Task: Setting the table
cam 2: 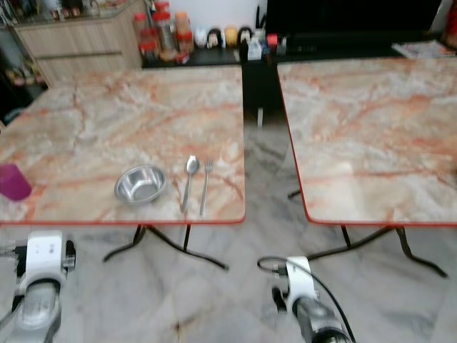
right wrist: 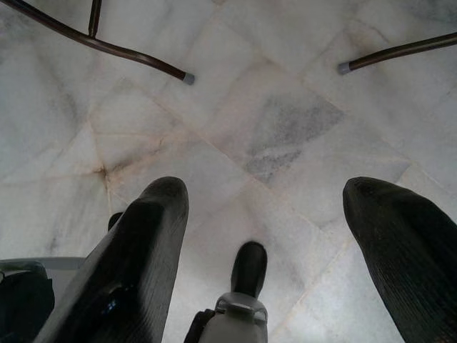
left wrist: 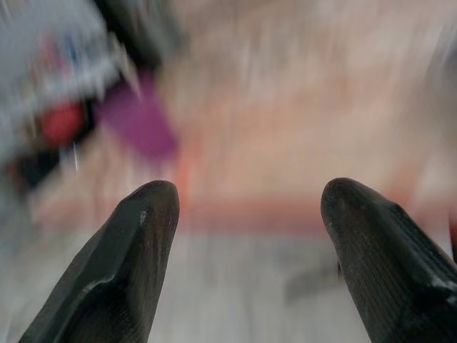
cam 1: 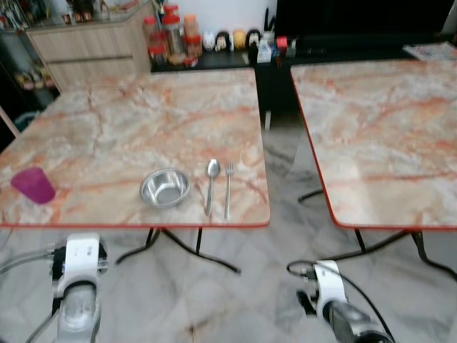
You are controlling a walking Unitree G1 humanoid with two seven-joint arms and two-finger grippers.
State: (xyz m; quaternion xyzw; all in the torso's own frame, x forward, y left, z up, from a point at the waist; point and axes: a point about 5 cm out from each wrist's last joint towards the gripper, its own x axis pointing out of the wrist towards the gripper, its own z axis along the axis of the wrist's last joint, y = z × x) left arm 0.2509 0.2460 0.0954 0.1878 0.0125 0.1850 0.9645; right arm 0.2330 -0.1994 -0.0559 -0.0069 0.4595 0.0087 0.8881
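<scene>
A steel bowl (cam 1: 165,187) sits near the front edge of the left marble table (cam 1: 128,128). Just right of it lie a spoon (cam 1: 211,184) and a fork (cam 1: 228,189), side by side. A purple cup (cam 1: 33,184) stands at the table's front left. My left arm (cam 1: 77,286) is in front of the table's front edge, its gripper raised above the table top. In the blurred left wrist view my left gripper (left wrist: 246,214) is open, facing the table edge with the purple cup (left wrist: 136,121) beyond. My right gripper (right wrist: 264,214) is open and empty, pointing down at the floor.
A second marble table (cam 1: 378,136) stands to the right, with a gap of marble floor (cam 1: 282,143) between the two. Dark metal table legs (cam 1: 178,246) spread under both. Jars and bottles (cam 1: 171,36) crowd a dark counter at the back, beside a wooden cabinet (cam 1: 86,43).
</scene>
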